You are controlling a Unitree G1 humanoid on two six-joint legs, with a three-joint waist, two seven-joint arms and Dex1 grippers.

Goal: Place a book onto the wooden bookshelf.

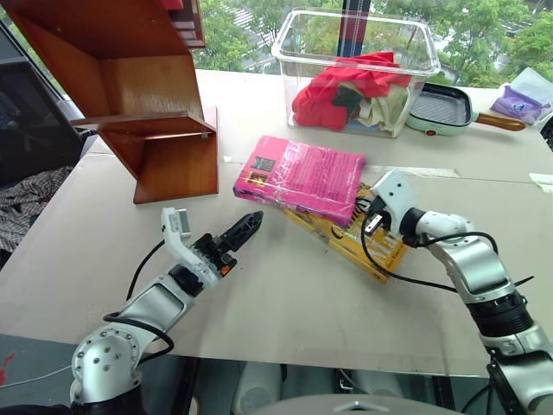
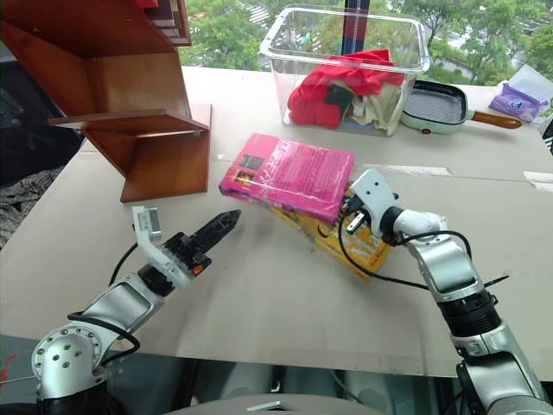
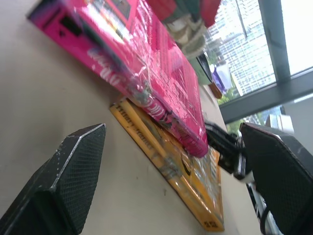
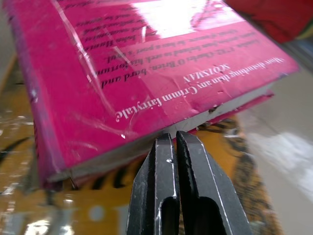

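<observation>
Pink and glossy, the book (image 1: 301,178) lies on a yellow book (image 1: 356,237), close beside the wooden bookshelf (image 1: 143,95). From the head, the left gripper (image 1: 244,230) hovers near the book's corner. Its wrist view shows the fingers spread wide. The right wrist view shows the right gripper (image 4: 175,139) pressed together at the book's page edge — wedging, not gripping. Taking the book with the left gripper likely comes next.

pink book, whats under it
The pink book lies on a yellow book, which rests on the table. The part of the yellow cover beneath it is hidden.
</observation>
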